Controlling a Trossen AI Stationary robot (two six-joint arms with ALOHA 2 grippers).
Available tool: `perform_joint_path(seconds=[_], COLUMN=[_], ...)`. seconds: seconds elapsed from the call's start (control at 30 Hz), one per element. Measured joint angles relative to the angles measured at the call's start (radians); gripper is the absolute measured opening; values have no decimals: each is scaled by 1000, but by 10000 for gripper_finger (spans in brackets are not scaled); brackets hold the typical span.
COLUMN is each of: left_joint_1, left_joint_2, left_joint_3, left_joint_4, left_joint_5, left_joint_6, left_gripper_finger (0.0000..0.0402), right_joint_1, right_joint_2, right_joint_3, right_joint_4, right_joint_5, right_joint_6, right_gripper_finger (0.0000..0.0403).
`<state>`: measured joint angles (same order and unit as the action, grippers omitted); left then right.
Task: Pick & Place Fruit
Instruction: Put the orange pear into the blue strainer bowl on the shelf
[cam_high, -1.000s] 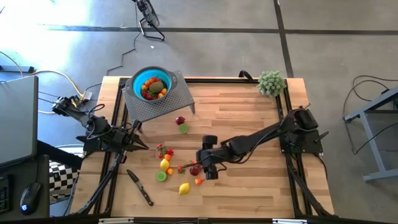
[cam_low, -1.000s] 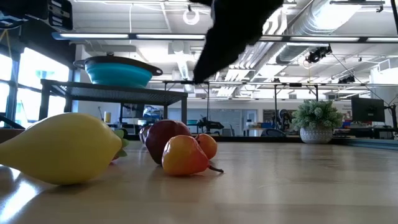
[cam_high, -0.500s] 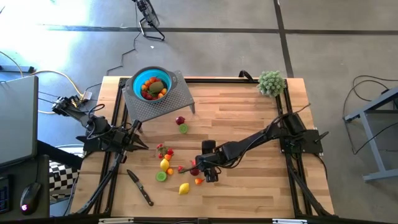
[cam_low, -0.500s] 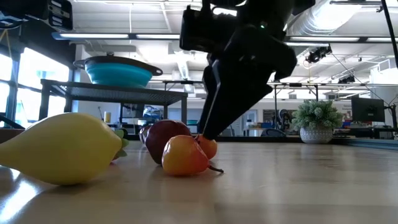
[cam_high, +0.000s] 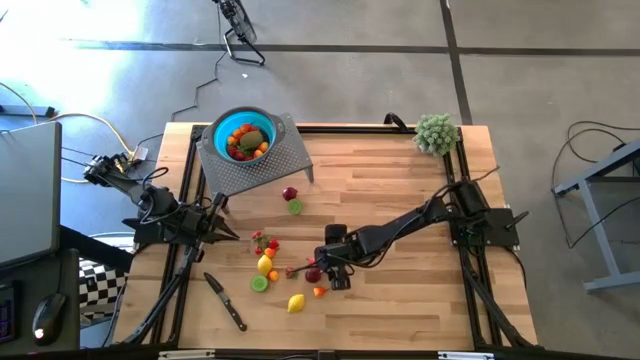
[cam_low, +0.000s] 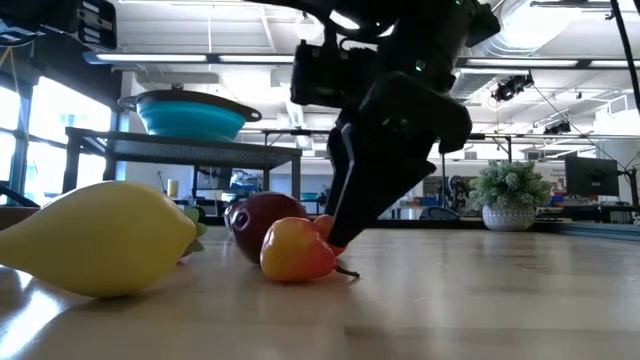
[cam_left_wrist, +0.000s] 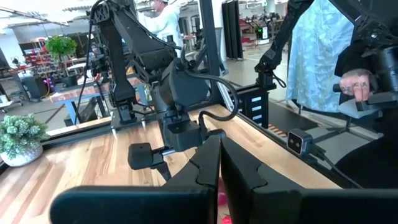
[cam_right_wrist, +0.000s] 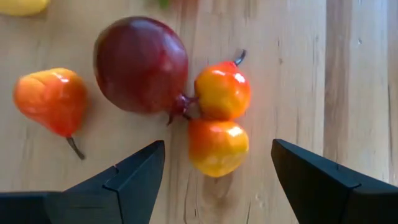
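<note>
Over the orange fruit (cam_right_wrist: 217, 147), right gripper (cam_right_wrist: 217, 171) spread wide.

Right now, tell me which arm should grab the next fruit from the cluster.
The right. Its right gripper hangs open directly over the small orange fruit beside the maroon fruit. The left gripper waits, shut, near the table's left edge.

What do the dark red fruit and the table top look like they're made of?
The dark red fruit looks like moulded plastic or painted foam: smooth, even skin with a soft sheen, though which one is unclear. The table top looks like wood, probably butcher-block planks with a light satin finish: parallel grain lines and strip joints show.
</note>
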<state>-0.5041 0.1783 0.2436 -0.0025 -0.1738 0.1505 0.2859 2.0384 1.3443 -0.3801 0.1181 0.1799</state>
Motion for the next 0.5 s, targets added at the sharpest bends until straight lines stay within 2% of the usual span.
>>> perform_joint_path(seconds=[0.5], left_joint_1=[0], left_joint_2=[0], left_joint_3=[0], left_joint_4=[0], left_joint_5=[0], left_joint_6=[0], left_gripper_finger=[10], right_joint_1=[-1], right_joint_2=[0], right_joint_3=[-20], right_joint_4=[61], right_joint_5=[-13], right_joint_6=[-27], right_gripper_finger=[277])
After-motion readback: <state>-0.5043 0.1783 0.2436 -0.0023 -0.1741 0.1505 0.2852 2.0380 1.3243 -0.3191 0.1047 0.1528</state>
